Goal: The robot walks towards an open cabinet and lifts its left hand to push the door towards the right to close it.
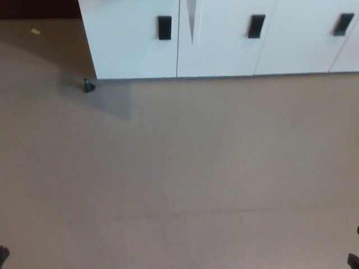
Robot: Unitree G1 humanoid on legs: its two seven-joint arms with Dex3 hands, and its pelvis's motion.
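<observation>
Left hand (3, 255) is just a dark sliver at the bottom-left corner of the floor (179, 179), right hand (353, 259) same deal at the bottom-right corner, so can't tell how open either one is or if anything's in them, prob nothing but no way to confirm. Cabinet (219, 50) sits along the far edge of the floor, white fronts w/ black handles, and the second door (134, 50) from its left end looks slightly ajar: there's a thin wedge gap (191, 14) btw it and the end panel. Little dark doorstop-looking thing (88, 85) on the floor just beside the cabinet's left corner, and a yellow scrap (35, 31) further off in the far-left corner. Risk imo: the left hand is low and well apart from the door, w/ a lot of bare floor btw them, so if it lifts too early it pushes air, and if the robot drifts left it could clip that stopper or meet the door edge-on instead of flat.
</observation>
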